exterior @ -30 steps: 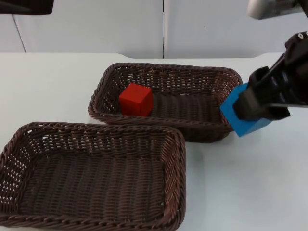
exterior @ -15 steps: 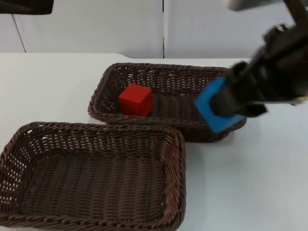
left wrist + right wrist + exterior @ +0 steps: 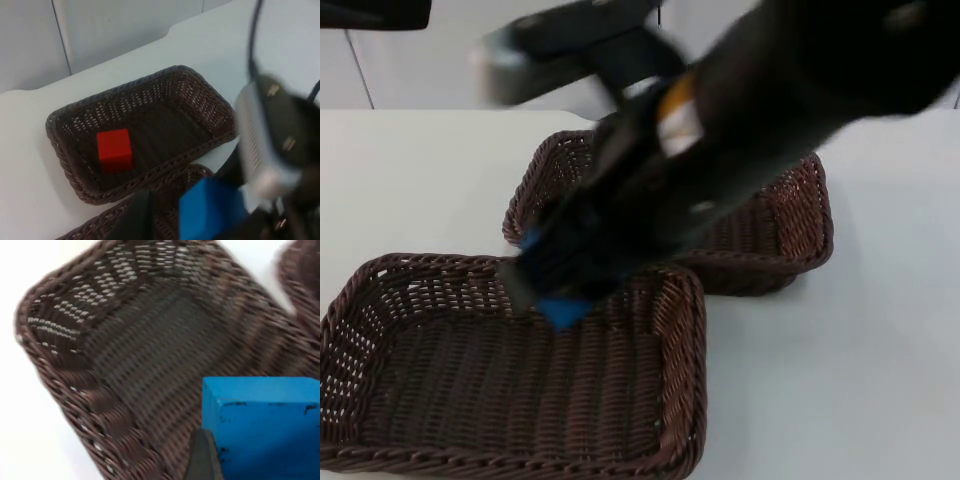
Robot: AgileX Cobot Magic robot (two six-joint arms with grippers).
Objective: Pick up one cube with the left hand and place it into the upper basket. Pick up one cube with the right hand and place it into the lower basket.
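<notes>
The blue cube (image 3: 563,310) sits left of centre in the top view, held in the right gripper (image 3: 555,290) above the far rim of the lower basket (image 3: 380,275), near that basket's far right part. The right wrist view shows the blue cube (image 3: 265,425) clamped against a dark fingertip (image 3: 202,460), with the lower basket's (image 3: 65,370) woven floor beneath it and nothing lying in the part of the basket seen there. In the left wrist view the blue cube (image 3: 210,210) hangs over the lower basket's (image 3: 185,172) far rim, between dark gripper parts. The fingers are closed on the cube as wide as the cube itself.

The right arm (image 3: 750,130) is a blurred dark mass crossing the top view from the upper right, covering much of the upper basket (image 3: 810,220). An orange patch on the arm cannot be read as writing.

The upper basket (image 3: 65,150) holds the red cube (image 3: 114,150), which rests on its floor toward the left end in the left wrist view. The two baskets stand close together, long sides almost touching.

The white table (image 3: 840,380) carries both baskets; the grey wall (image 3: 450,60) runs along the top of the frame.

The left gripper is high above the table; its opening cannot be told.
</notes>
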